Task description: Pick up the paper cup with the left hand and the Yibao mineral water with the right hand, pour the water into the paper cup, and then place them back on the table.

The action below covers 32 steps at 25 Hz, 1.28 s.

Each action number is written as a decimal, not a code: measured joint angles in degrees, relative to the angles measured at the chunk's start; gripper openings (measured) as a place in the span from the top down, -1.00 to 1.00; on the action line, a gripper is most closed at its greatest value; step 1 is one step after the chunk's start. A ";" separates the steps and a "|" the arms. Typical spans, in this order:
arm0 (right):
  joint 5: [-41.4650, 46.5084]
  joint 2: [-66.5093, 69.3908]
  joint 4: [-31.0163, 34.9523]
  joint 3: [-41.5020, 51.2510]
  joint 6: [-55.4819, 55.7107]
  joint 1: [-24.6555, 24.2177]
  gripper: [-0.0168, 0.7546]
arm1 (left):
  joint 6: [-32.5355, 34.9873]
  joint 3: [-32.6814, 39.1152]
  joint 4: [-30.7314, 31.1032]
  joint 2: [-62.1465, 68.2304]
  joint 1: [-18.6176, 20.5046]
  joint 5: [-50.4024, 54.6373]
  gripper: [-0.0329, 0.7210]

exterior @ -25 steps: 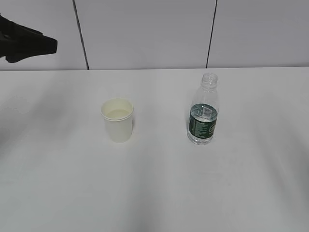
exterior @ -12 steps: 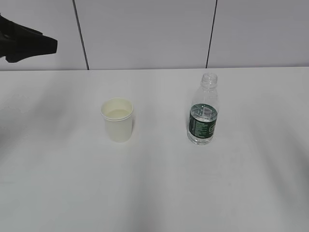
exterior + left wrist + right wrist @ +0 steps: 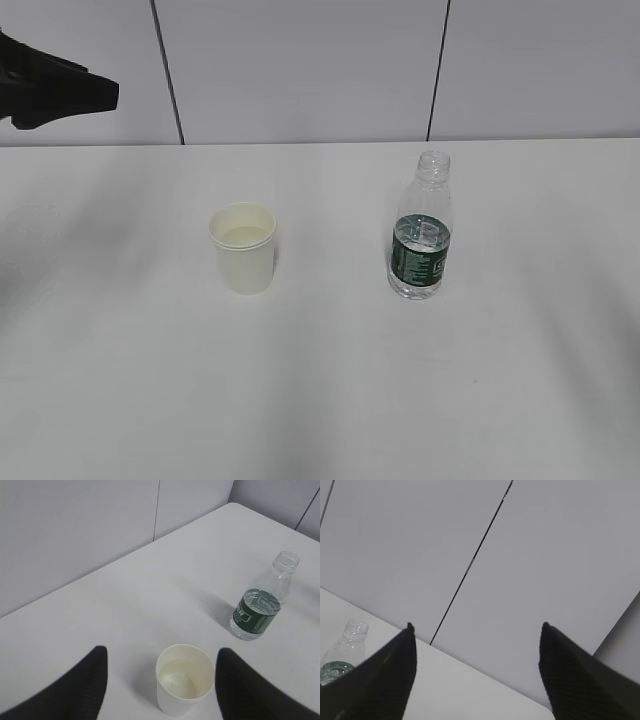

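The paper cup (image 3: 243,247) stands upright on the table (image 3: 320,400), left of centre, and some clear liquid seems to lie in its bottom. To its right stands the Yibao mineral water (image 3: 421,230), capless, with water up to the top of its green label. My left gripper (image 3: 105,95) hangs open high at the far left, well away from the cup. In the left wrist view the cup (image 3: 185,685) shows below and beyond the open left gripper (image 3: 160,651), and the bottle (image 3: 260,605) further right. My right gripper (image 3: 477,626) is open and empty, with the bottle (image 3: 342,655) far to its left.
A pale panelled wall (image 3: 300,60) with dark seams runs behind the table's far edge. The table's rounded far corner (image 3: 547,707) shows in the right wrist view. The right arm is outside the exterior view.
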 joint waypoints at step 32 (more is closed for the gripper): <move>0.00 0.00 0.00 0.00 0.00 0.00 -0.58 | 4.25 0.00 -1.51 0.00 -0.12 3.80 -0.21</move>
